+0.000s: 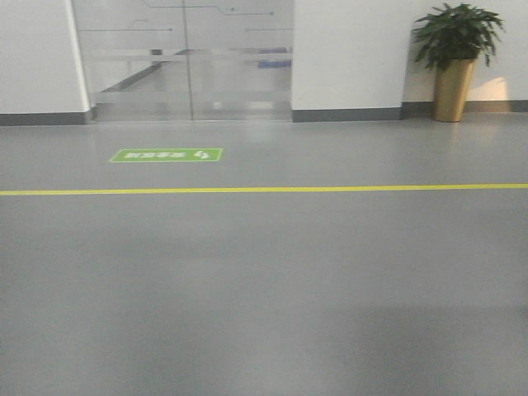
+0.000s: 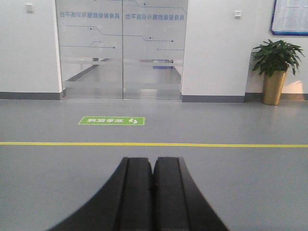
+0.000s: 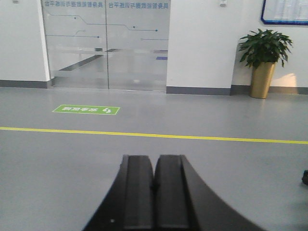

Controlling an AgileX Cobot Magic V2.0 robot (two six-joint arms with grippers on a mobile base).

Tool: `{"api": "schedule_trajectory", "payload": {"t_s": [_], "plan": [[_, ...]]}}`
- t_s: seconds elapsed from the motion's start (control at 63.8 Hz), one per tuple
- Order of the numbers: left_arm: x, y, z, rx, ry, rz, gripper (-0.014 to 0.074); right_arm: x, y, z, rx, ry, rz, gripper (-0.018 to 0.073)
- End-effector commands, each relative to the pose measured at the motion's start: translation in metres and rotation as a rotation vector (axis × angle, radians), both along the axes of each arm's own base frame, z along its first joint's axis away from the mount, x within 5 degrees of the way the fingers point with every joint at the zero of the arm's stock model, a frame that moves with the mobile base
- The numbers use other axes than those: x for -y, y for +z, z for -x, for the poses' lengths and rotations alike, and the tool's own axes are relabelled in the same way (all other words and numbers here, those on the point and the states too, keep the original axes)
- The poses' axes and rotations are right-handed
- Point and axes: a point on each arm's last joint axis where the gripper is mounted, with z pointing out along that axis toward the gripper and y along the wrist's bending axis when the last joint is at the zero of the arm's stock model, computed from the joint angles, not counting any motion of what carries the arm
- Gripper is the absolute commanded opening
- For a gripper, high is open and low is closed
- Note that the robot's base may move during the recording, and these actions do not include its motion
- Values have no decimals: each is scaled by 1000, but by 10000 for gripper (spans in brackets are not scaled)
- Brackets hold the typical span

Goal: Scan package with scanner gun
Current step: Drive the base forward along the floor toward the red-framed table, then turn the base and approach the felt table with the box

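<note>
No package and no scanner gun show in any view. My left gripper (image 2: 153,161) is shut and empty, its black fingers pressed together and pointing out over the grey floor. My right gripper (image 3: 154,159) is also shut and empty, held the same way above the floor. Neither gripper shows in the front view.
A grey floor (image 1: 264,289) with a yellow line (image 1: 264,190) across it and a green floor sign (image 1: 167,154). Frosted glass doors (image 1: 186,58) in the white far wall. A potted plant (image 1: 455,62) in a gold pot stands at the far right. A small dark object (image 3: 305,177) sits at the right edge.
</note>
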Motion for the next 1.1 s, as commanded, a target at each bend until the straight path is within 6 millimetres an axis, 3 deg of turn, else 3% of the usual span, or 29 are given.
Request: {"api": "schedule_trajectory", "payload": {"t_s": [0.0, 1.081], "plan": [[0, 3, 1, 26, -7, 5, -111, 0, 2, 0, 23, 1, -7, -162], [0, 3, 1, 26, -7, 5, -111, 0, 2, 0, 23, 1, -7, -162]]}}
